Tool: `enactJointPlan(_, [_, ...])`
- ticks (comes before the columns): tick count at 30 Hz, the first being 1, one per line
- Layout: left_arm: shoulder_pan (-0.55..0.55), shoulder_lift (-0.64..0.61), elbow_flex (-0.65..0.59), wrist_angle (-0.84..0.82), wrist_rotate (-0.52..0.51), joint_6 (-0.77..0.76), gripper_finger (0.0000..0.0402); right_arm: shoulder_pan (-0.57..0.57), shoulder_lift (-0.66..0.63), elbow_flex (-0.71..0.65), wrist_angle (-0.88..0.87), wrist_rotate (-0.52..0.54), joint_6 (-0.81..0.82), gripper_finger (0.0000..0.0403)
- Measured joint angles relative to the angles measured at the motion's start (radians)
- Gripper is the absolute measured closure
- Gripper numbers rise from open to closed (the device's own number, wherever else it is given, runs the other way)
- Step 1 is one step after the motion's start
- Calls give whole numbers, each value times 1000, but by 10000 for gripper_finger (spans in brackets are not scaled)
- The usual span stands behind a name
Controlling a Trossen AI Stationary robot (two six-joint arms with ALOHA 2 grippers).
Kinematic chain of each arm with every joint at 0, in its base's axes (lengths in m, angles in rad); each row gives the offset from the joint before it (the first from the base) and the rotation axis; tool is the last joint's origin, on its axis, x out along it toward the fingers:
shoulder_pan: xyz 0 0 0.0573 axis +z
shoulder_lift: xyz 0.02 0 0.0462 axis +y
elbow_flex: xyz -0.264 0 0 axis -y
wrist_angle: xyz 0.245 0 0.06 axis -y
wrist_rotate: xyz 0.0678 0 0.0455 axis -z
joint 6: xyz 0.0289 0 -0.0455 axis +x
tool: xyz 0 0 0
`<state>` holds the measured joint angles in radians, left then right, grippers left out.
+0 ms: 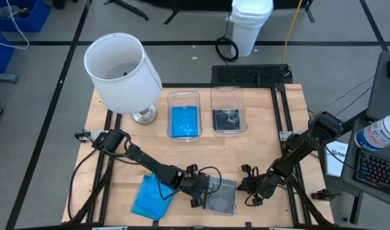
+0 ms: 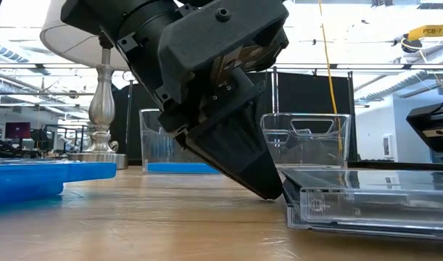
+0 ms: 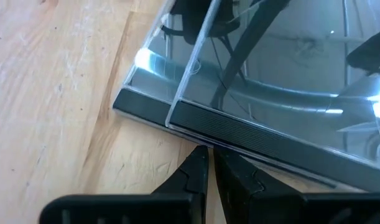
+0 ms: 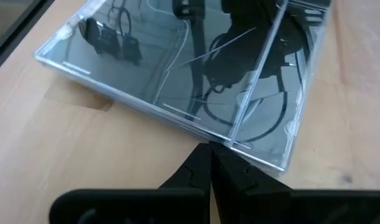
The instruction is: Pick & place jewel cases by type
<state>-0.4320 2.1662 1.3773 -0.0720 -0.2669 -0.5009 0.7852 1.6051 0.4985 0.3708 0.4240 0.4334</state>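
Two clear jewel cases with dark grey insides lie stacked on the wood near the table's front edge. A bright blue jewel case (image 1: 150, 195) lies flat to their left. My left gripper (image 1: 204, 190) is shut at the clear cases' left edge, slanting down from the left. My right gripper (image 1: 244, 188) is shut at the same cases' right edge. In the low view my left gripper (image 2: 273, 190) points its tip at the clear cases' near left corner. My left gripper sets its shut fingertips (image 3: 199, 163) against the clear cases' dark side edge (image 3: 196, 124), slanting down from the table's left. The cases lie stacked on the table. My right gripper sets its shut fingertips (image 4: 199, 158) against the cases' opposite edge (image 4: 224, 138), near a corner, slanting down from the right.
Two clear bins stand at the table's far middle: the left one (image 1: 184, 102) holds blue cases, the right one (image 1: 228, 99) holds dark ones. A white-shaded lamp (image 1: 121, 70) stands at the far left. Cables trail from both arms beside the clear cases.
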Motion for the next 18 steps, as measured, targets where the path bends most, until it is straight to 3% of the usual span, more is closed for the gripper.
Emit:
enactJointPlan(10, [-8, -19, 0, -48, -19, 58, 366, -13, -1, -17, 8, 21, 44, 403])
enactJointPlan(18, [-18, -157, 8, -132, -45, 149, 366, -12, -32, -17, -6, -3, 71, 403])
